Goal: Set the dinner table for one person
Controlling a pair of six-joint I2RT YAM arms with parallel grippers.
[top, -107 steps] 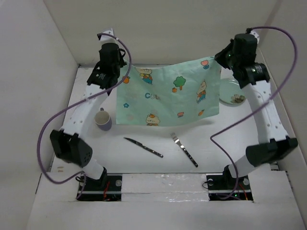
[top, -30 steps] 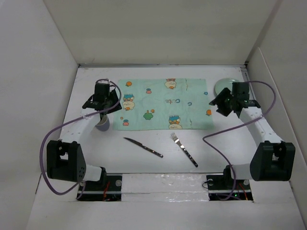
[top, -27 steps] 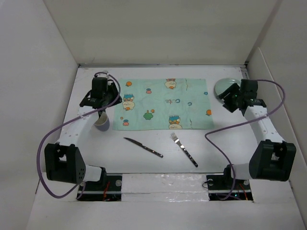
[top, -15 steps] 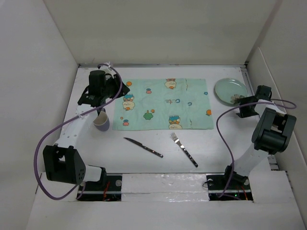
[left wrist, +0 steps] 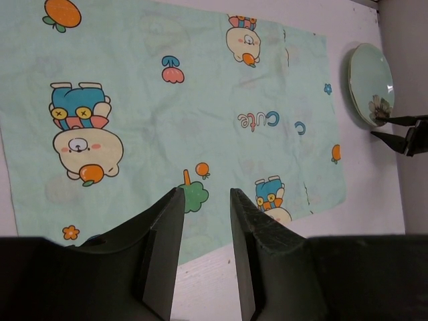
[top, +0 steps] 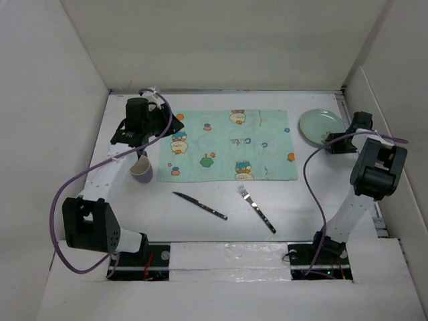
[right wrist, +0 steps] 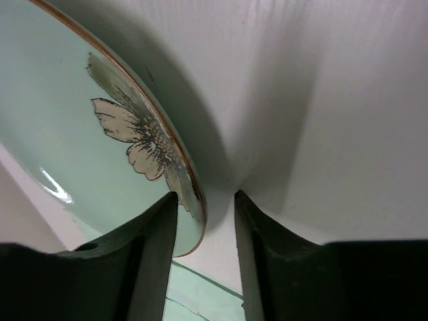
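the white surface [top: 294, 214] lies flat under everything, its long axis running 9 to 3 o'clock. the left gripper [left wrist: 206, 200] hangs slightly spread and empty over the mat [left wrist: 200, 100] at 10. the right gripper [right wrist: 206, 195] is spread astride the plate [right wrist: 80, 134] rim at 2.
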